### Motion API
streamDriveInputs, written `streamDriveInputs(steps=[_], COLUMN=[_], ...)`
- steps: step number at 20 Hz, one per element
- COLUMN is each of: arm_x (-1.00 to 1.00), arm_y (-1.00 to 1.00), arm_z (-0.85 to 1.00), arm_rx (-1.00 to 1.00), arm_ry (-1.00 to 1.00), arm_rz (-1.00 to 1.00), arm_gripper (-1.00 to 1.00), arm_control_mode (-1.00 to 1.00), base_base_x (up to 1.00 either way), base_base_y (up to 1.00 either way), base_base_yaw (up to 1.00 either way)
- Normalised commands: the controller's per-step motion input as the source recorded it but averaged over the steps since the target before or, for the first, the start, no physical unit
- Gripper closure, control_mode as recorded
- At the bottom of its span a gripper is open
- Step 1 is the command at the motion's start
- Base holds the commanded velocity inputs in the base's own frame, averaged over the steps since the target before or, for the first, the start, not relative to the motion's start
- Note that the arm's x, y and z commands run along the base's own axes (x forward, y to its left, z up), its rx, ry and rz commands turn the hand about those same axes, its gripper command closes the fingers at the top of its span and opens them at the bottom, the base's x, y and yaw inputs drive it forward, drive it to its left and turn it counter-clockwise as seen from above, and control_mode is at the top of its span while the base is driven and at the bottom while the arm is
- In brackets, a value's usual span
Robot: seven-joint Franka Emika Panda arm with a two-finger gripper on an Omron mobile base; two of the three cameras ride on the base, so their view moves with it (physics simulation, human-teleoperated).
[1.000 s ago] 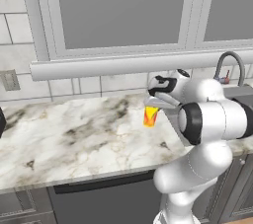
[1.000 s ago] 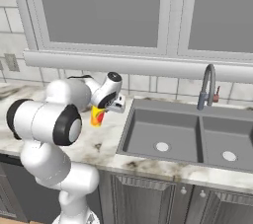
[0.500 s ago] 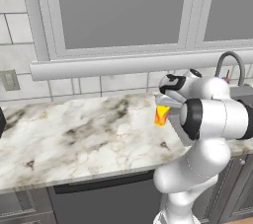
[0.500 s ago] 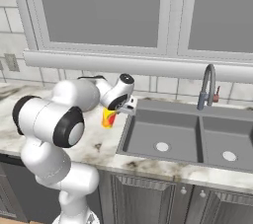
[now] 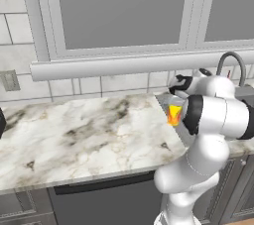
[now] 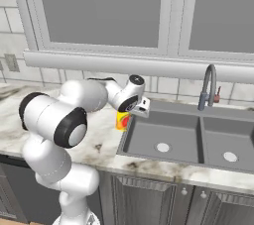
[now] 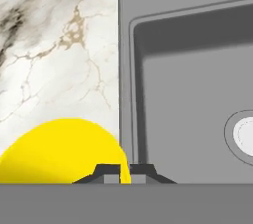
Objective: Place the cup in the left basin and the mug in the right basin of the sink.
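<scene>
- No brand, label or readable writing shows anywhere on the things here.
- One marbled white surface [image 5: 79, 140] runs along the tiled wall, with a single wall outlet [image 5: 8, 81] above its left end.
- One cup [image 6: 122, 120], yellow with a red-orange patch, hangs at the surface's right end, just at the left rim of the sink and not yet over a basin.
- In the hand view the cup [image 7: 59, 151] is a yellow disc over the marble, its right edge just at the sink's rim strip.
- One pincer [image 7: 125, 172] is clenched on the cup's rim; its two dark tips stand close together at the cup's edge.
- From the left base view the cup [image 5: 174, 114] sits tucked between the white arm's forearm and the counter edge, lifted clear of the marble.
- One sink [image 6: 184, 111], dark grey, is let into the surface to the right of the cup, with two basins split by a centre divider.
- The left basin [image 6: 168, 135] has one round white drain; the cup is beside its left wall, outside it.
- The right basin [image 6: 233, 140] also has one round white drain.
- One thin arched grey faucet [image 6: 208, 86] rises at the back edge of the sink, behind the divider.
- One small reddish thing [image 6: 217, 98] stands just right of the faucet; I cannot tell what it is.
</scene>
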Motion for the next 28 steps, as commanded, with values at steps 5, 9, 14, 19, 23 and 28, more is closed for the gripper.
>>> streamDriveInputs(steps=[5, 9, 14, 19, 23, 28], arm_x=[0.02, 0.04, 0.01, 0.02, 0.00, 0.06], arm_y=[-0.47, -0.43, -0.47, -0.43, -0.38, -0.42], arm_z=[-0.01, -0.06, -0.07, -0.18, -0.30, -0.33], arm_rx=[-0.07, -0.07, -0.09, -0.10, -0.10, -0.05], arm_ry=[0.00, -0.02, -0.06, -0.09, -0.14, -0.11], arm_rz=[-0.06, -0.07, -0.08, -0.09, -0.09, -0.07], arm_gripper=[1.00, 1.00, 1.00, 1.00, 1.00, 1.00], arm_control_mode=[-1.00, -1.00, -1.00, -1.00, -1.00, -1.00], base_base_x=[0.00, 0.00, 0.00, 0.00, 0.00, 0.00], base_base_y=[0.00, 0.00, 0.00, 0.00, 0.00, 0.00], base_base_yaw=[0.00, 0.00, 0.00, 0.00, 0.00, 0.00])
